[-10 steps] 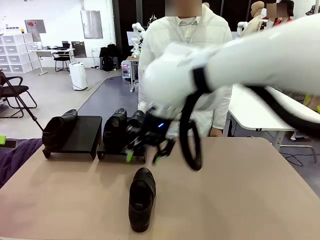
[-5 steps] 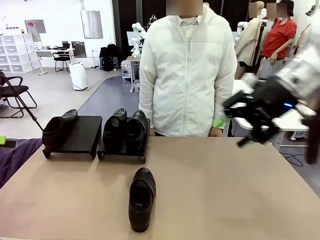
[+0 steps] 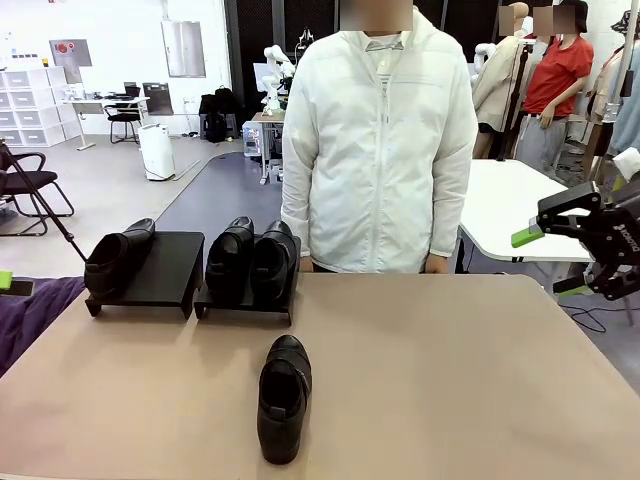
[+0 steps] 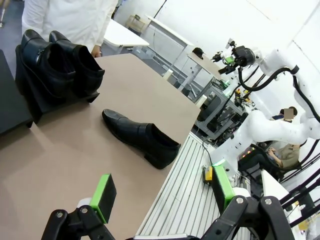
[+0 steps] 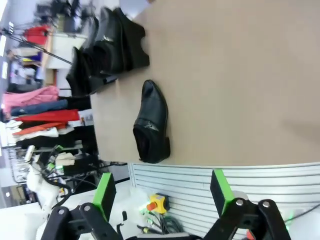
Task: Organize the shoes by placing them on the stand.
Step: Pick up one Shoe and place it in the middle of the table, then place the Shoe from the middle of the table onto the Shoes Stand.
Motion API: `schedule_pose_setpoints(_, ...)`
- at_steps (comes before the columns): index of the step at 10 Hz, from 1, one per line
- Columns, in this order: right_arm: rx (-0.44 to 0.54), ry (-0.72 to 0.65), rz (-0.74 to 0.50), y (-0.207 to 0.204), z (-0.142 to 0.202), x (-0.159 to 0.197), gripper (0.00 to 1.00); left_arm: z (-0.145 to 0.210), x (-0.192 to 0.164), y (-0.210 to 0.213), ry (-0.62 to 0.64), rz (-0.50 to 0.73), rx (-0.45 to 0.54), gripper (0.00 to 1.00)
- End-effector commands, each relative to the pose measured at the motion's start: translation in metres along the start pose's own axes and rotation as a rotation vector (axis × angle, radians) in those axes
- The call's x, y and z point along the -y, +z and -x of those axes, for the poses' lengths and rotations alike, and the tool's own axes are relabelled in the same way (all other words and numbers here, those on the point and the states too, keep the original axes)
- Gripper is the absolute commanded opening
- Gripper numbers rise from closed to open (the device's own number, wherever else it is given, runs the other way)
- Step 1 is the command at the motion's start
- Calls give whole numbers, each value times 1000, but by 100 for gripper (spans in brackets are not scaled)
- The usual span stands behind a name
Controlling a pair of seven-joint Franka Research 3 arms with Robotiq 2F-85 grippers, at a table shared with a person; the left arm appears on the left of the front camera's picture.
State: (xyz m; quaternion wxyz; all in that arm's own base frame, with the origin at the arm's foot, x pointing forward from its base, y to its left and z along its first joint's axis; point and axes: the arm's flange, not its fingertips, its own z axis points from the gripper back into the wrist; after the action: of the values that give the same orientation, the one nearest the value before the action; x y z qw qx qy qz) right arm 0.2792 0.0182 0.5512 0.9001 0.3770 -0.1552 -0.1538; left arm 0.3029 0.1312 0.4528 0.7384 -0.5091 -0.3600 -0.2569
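One black shoe (image 3: 283, 398) lies flat on the desk (image 3: 450, 380) near its front edge, toe pointing away. Farther back, by the far left corner, three shoes (image 3: 250, 258) sit on two black stands (image 3: 165, 272). The right gripper (image 3: 553, 262) floats past the right edge — fingers apart, holding nothing. The left gripper (image 4: 162, 192) is spread wide too.

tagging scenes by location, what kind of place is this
Probably a robotics lab or data-collection workshop, not a shop: other robot arms stand at tables in the back, white storage drawers and office chairs line an open floor, and the shoes sit on a plain work table.
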Motion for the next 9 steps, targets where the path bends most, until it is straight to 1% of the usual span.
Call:
schedule_pose_setpoints(1, -3, -5, -28, 5, 1, -1, 100, 0, 2, 1, -19, 11, 9, 100)
schedule_pose_setpoints(9, -3, -5, -28, 5, 1, -1, 100, 0, 2, 1, -19, 11, 9, 100)
